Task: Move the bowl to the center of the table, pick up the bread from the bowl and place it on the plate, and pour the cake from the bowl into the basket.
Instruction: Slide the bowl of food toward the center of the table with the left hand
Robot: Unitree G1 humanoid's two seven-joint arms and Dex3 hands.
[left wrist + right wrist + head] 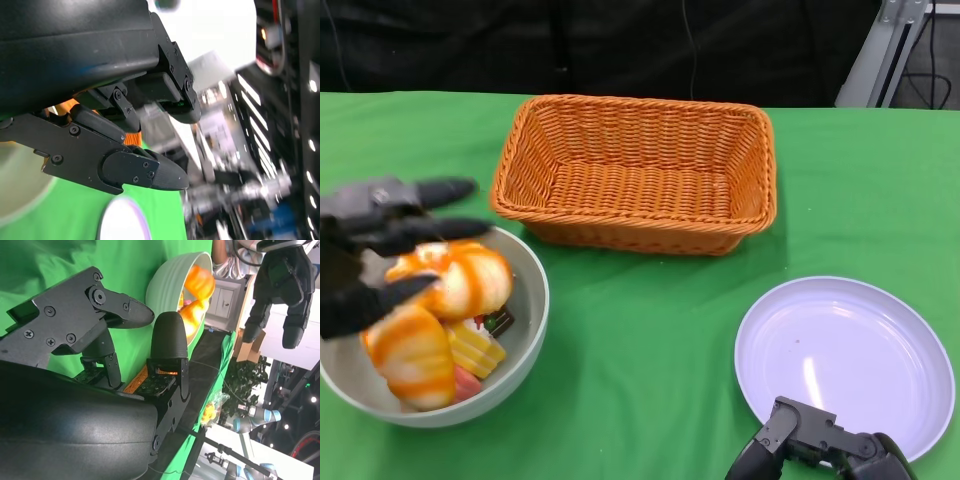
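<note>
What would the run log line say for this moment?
left hand: open over bowl | bread: in bowl | plate, basket: empty | right hand: idle by plate

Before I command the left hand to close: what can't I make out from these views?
- Head view: whether the left hand touches the bread; motion blur hides contact.
- Head view: right hand cut off by the bottom edge.
- Items deep in the bowl, covered by bread.
- Left wrist view: background blurred.
</note>
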